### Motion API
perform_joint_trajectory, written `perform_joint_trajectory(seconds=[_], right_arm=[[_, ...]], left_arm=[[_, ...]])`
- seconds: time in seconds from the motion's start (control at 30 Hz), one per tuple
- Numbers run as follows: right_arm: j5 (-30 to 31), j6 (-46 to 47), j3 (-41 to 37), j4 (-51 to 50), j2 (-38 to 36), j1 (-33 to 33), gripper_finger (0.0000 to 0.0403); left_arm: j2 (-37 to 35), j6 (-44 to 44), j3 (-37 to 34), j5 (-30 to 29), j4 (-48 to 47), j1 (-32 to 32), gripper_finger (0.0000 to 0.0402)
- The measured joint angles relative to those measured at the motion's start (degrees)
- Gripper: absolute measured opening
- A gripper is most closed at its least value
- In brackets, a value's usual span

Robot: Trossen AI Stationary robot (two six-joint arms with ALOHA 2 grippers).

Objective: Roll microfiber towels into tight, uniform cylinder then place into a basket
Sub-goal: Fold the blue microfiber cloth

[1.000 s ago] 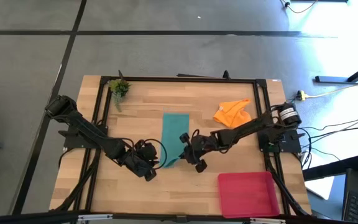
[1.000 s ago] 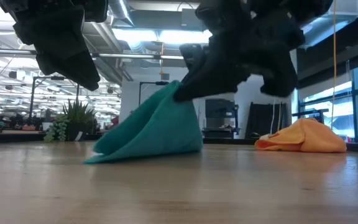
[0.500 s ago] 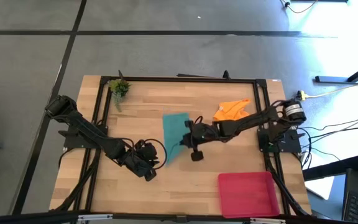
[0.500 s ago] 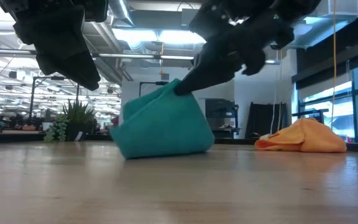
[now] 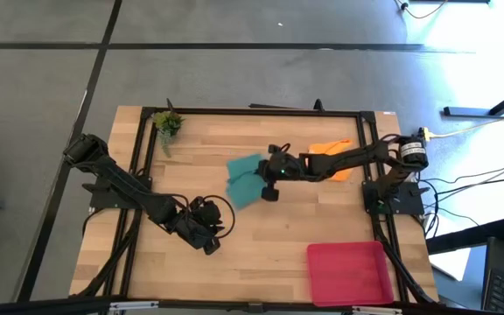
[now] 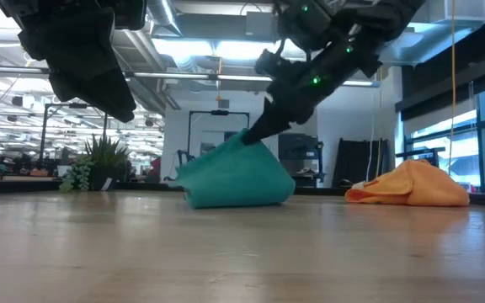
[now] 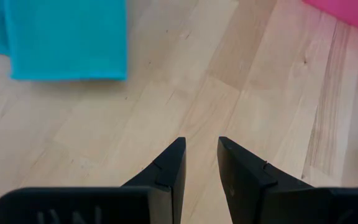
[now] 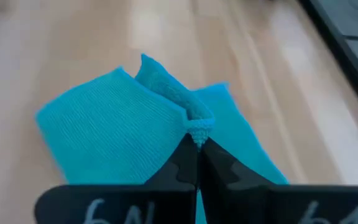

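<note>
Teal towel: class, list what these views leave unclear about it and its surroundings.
- Teal towel: layers underneath are hidden in the high view by its top fold.
- Basket: cut off by the left wrist view's edge.
- Plant sprig: too small in the high view for leaf detail.

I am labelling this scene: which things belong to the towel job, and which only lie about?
For the job: soft teal microfiber towel, crumpled bright orange microfiber towel, shallow rectangular red-pink basket.
Lying about: small green plant sprig.

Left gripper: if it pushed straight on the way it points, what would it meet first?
Probably bare table. The left gripper angles down at the wood; the teal towel lies off to one side, the pink basket to the other.
</note>
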Motion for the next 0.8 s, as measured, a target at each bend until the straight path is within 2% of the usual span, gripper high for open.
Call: perform_joint_trajectory(seconds=[0.33,0.53,0.63,0.8], right_arm=[[0.6,1.4,-2.6,0.2,0.1,-4.3,0.0003],[-1.4,1.4,-3.0,-0.1,0.1,-5.3,0.0005],[-3.5,1.7,-3.0,-0.3,0.1,-5.2,0.0018],[-3.1,3.0,-3.0,-0.4,0.1,-5.4,0.0048]], left_arm=[[0.0,0.0,0.0,0.0,0.3,0.0,0.0085],[0.0,0.0,0.0,0.0,0.3,0.0,0.0085],[0.0,0.0,0.0,0.0,0.3,0.0,0.0085],[0.0,0.0,0.0,0.0,0.4,0.0,0.0085]])
